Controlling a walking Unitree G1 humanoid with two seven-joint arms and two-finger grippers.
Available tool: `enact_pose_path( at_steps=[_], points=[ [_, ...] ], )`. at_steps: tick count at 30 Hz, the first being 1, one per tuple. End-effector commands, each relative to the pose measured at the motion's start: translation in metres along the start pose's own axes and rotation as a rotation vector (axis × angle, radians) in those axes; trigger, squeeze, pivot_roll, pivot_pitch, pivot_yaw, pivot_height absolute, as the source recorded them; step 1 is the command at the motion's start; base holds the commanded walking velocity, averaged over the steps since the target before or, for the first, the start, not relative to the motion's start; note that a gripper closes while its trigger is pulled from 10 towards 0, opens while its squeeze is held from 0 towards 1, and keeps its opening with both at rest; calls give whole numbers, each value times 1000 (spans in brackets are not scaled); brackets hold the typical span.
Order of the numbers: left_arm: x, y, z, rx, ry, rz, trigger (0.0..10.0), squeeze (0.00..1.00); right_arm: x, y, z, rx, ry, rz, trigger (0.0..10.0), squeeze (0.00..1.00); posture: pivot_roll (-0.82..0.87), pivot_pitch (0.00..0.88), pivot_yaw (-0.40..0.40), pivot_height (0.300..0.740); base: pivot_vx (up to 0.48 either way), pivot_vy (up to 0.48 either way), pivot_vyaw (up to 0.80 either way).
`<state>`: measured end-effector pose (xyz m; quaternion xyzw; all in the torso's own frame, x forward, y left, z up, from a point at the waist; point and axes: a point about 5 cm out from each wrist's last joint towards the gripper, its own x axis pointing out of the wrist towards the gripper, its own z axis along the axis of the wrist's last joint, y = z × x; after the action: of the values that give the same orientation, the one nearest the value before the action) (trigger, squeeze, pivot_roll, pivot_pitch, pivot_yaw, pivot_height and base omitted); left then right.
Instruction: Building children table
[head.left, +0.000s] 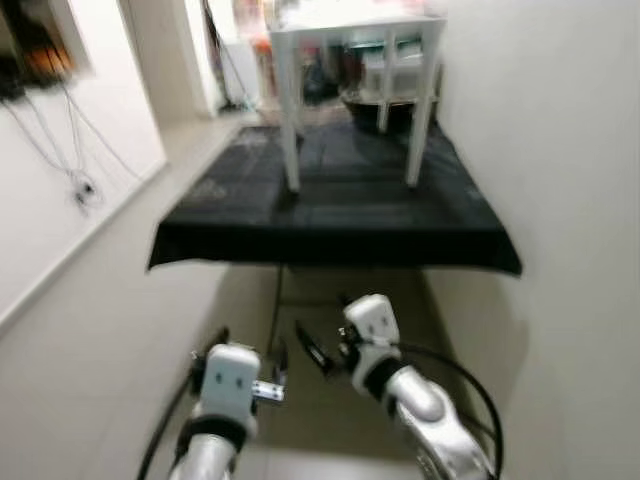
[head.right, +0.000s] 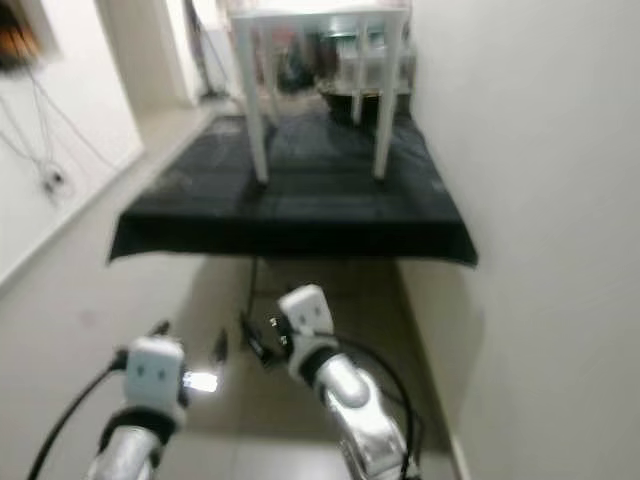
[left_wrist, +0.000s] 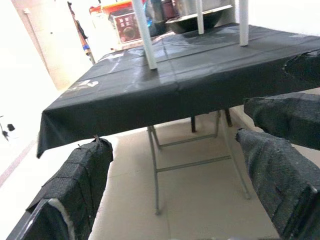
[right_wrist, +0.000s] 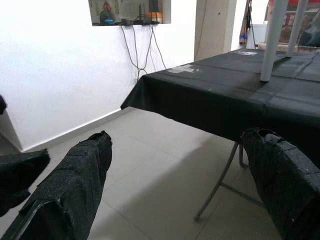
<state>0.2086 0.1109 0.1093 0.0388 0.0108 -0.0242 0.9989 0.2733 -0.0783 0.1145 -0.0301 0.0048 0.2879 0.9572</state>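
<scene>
A small white children's table (head.left: 300, 40) stands upright on its legs on a folding table covered with a black cloth (head.left: 340, 215), straight ahead of me. Both arms are held a little above table height, short of the cloth's near edge. My left gripper (head.left: 250, 348) is open with nothing between its fingers (left_wrist: 75, 190). My right gripper (head.left: 315, 355) is close beside it, turned toward the left, and also open and empty, its fingers (right_wrist: 285, 185) wide apart. The white table's legs rest on the cloth back from the near edge.
A white wall runs close along the right. On the left wall hang cables with a socket (head.left: 85, 190). Metal folding legs (left_wrist: 155, 165) stand under the cloth. Boxes and a dark bowl (head.left: 385, 100) sit behind the white table. Light tile floor lies below.
</scene>
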Motion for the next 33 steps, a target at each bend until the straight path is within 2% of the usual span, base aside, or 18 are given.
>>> enact_pose_path(
  at_steps=[1, 8, 13, 21, 33],
  points=[
    [1, -1, -2, 5, 19, -3, 10000, 0, 2, 0, -4, -4, 31, 12, 10000, 0, -29, 0, 41, 740, 0, 0, 0],
    [2, -2, -4, -6, 37, 5, 10000, 0, 3, 3, -8, -12, 65, 46, 10000, 0, -28, 0, 37, 740, 0, 0, 0],
    [5, -2, -7, -65, 83, 32, 10000, 0, 3, 4, -8, -14, 66, 55, 10000, 0, -28, 0, 37, 740, 0, 0, 0],
    [6, -5, -10, -47, 93, 36, 10000, 0, 2, -3, -11, 5, 81, 19, 10000, 0, -48, 0, 25, 740, 0, 0, 0],
    [5, -4, -13, -50, 106, 29, 10000, 0, 2, -2, -13, -22, 95, 13, 10000, 0, -45, 0, 41, 740, 0, 0, 0]
  ],
)
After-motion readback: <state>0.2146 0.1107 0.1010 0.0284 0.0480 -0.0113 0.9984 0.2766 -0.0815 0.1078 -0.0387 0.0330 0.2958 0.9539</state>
